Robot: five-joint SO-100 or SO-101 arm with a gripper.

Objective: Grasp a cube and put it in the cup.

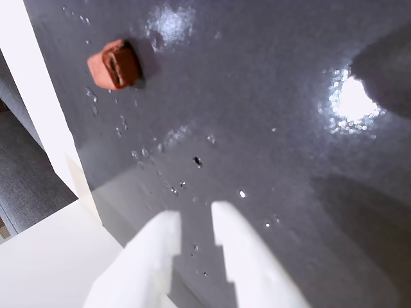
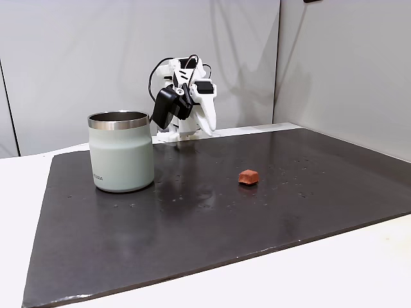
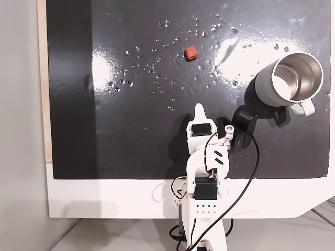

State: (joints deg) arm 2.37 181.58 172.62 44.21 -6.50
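Claw (image 1: 196,218) slightly spread over glossy dark mat (image 2: 192,218); grey walls behind.

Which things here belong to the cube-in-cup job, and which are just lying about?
Belong to the job:
- small reddish-brown cube, lying on the slab
- squat sage-green cup with steel rim, upright, empty
- white two-finger gripper, holding nothing

Just lying about:
- dark glossy slab
- scattered droplets or specks
- black cable

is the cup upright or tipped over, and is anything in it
Upright and empty: in a fixed view the cup stands on its base with the rim level; from above, its steel inside is bare. The cube lies on the dark mat.
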